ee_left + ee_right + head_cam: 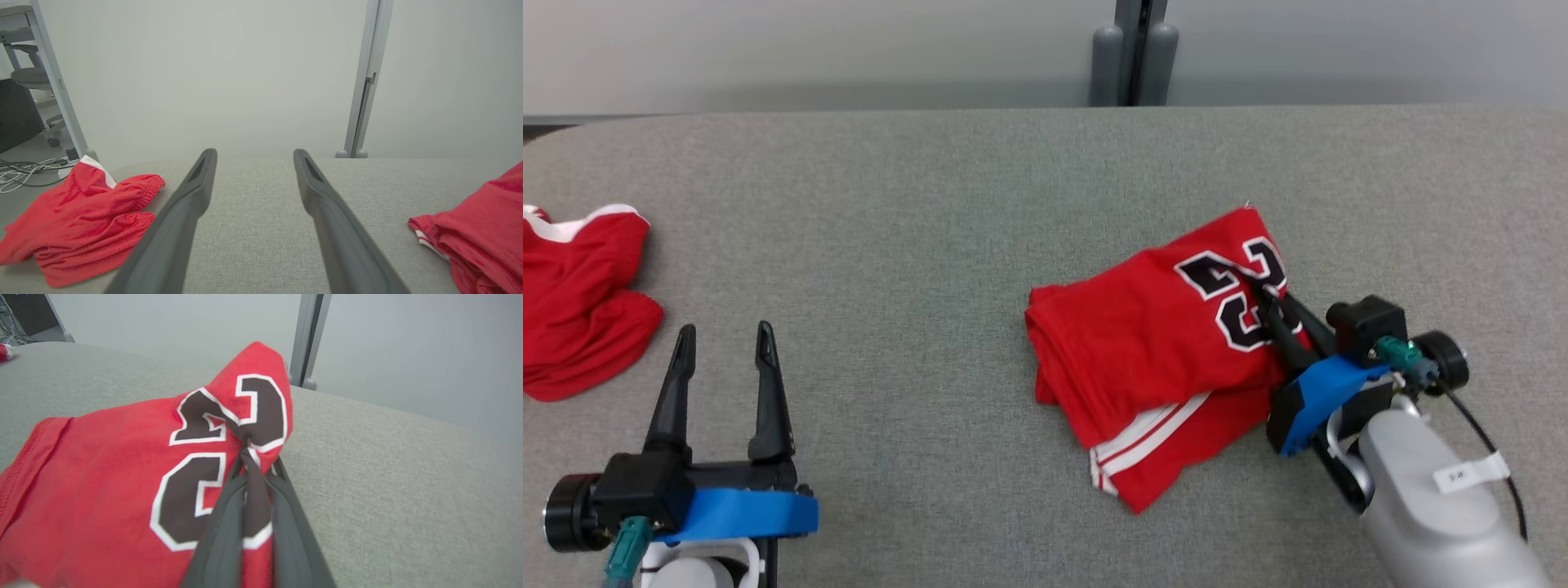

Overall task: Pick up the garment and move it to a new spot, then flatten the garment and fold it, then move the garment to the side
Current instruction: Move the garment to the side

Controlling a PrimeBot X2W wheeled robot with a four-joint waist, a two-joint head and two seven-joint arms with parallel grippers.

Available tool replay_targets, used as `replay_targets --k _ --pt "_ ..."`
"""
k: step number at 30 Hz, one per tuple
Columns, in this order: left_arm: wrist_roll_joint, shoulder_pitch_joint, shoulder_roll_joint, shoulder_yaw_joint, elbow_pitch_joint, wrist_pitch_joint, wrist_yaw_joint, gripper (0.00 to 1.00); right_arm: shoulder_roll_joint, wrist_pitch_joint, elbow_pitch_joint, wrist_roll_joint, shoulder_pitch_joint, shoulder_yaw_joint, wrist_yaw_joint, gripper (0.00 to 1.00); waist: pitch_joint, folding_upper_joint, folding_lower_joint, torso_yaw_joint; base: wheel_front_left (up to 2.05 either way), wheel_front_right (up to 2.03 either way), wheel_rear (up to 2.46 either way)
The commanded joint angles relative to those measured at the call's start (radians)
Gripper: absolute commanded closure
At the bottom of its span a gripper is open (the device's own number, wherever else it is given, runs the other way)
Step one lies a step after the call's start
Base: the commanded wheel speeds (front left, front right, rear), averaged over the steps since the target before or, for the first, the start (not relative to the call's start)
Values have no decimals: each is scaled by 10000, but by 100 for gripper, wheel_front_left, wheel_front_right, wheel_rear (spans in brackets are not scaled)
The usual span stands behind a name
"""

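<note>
The grey worktop (931, 204) carries everything. The garment (1143, 343), a folded red jersey with black numerals, lies on it. Well to the garment's left sits a crumpled pair of red shorts (572, 310). The right tool (1267, 296) is at the garment's right edge, its fingers clamped on a fold of cloth at the numerals. The left tool (725, 332) is between shorts and garment, well apart from the garment, fingers spread apart, holding nothing.
</note>
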Motion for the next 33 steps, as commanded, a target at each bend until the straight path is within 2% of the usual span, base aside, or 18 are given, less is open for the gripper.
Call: replay_targets --k 1,2,8,18,27,33 --pt "-109 -342 -15 3 -197 -42 -68 0 -365 -39 -16 -103 -631 129 1 100 418 -1 0 66 0 0 0" --pt "-149 -625 -27 24 -437 -39 -73 0 -761 -37 -11 -76 -1317 202 0 100 891 -1 0 -33 0 0 0" --pt "-153 -1234 81 51 -1019 -33 -75 0 -1690 -39 -158 331 -2865 128 0 100 2104 -1 0 -495 0 0 0" --pt "57 -1894 839 71 -2142 -33 -62 0 -3534 -38 -84 1203 -5157 302 0 100 3934 -1 0 -1676 0 0 0" --pt "152 -1749 1312 151 -3123 -34 -66 0 -4577 191 687 1781 -6024 533 0 100 4670 -1 0 -2336 0 0 0" --pt "118 -1733 1476 268 -3551 -33 -67 0 -4807 329 1206 1959 -6615 868 0 100 5060 -1 0 -2519 0 0 0"
